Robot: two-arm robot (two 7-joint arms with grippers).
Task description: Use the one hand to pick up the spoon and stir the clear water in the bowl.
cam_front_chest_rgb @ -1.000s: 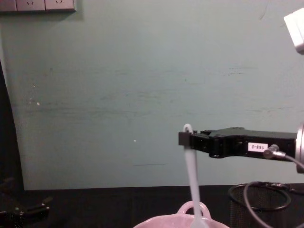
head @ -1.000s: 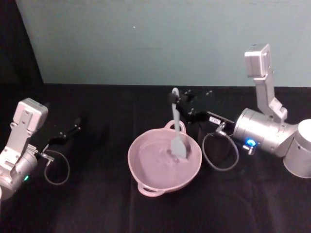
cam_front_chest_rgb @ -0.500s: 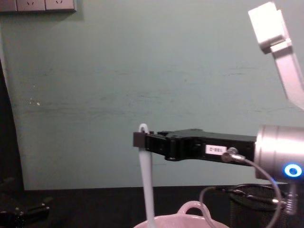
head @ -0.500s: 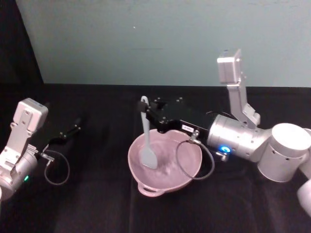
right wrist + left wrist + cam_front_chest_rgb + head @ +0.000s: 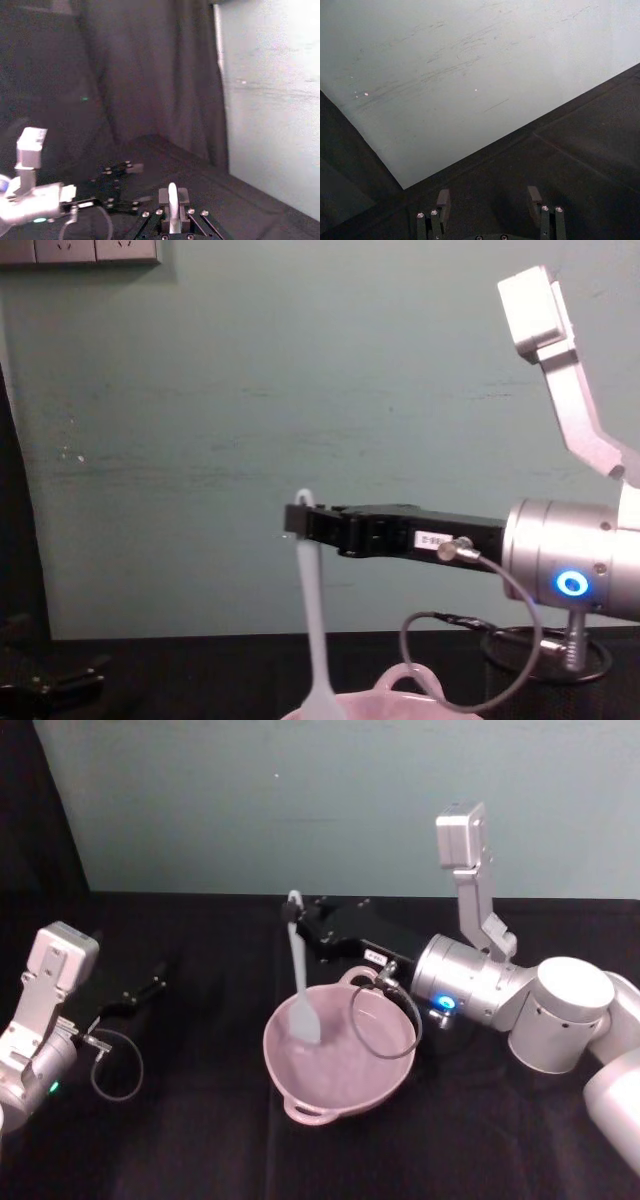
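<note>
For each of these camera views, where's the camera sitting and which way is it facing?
Head view: high on the robot, looking down at the table; right gripper holds the spoon upright at the bowl, left gripper parked left.
Chest view: lower, facing the wall; side-on right gripper.
Left wrist view: on the left arm, facing wall and table; its open fingers.
Right wrist view: on the right arm, looking past the clamped spoon handle toward the left arm.
Shared: head and chest both show spoon and bowl.

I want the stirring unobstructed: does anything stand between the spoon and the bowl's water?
Nothing visible does. The right pincer holds the spoon, head inside the pink bowl; the grey cable loops over the rim, apart from it.
</note>
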